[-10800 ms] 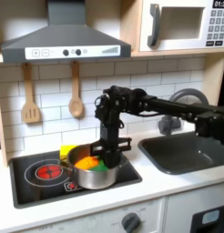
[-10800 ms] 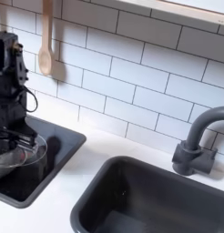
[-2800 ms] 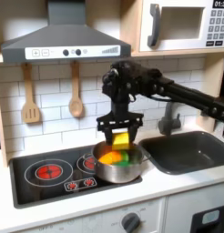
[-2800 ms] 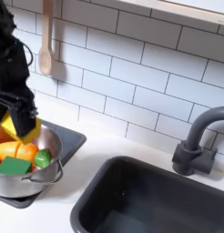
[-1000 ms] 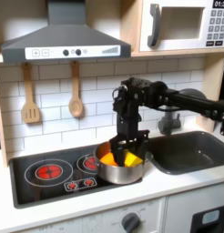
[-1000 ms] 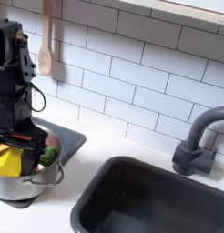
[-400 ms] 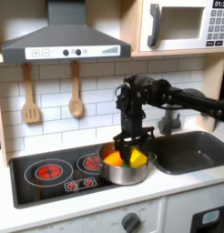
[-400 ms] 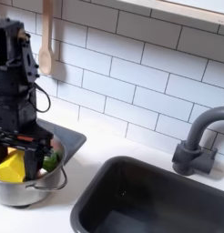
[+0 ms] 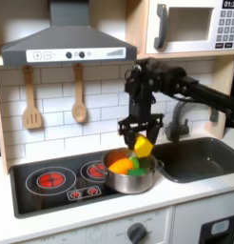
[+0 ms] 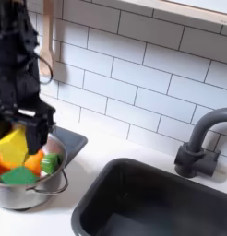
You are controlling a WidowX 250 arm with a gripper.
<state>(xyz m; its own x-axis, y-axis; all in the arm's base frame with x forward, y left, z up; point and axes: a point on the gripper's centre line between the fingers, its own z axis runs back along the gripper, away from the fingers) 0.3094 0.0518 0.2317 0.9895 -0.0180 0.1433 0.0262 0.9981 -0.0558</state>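
In the first exterior view, wooden utensils hang at left — clear of the stove; the metal pot sits on its right edge, and above it the gripper clamps a yellow block, lifted just over the rim — sink rightmost

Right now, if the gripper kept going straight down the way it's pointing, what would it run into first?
The gripper, pointing down and holding a yellow block, would likely meet the toy food in the metal pot first, though depth is hard to judge.
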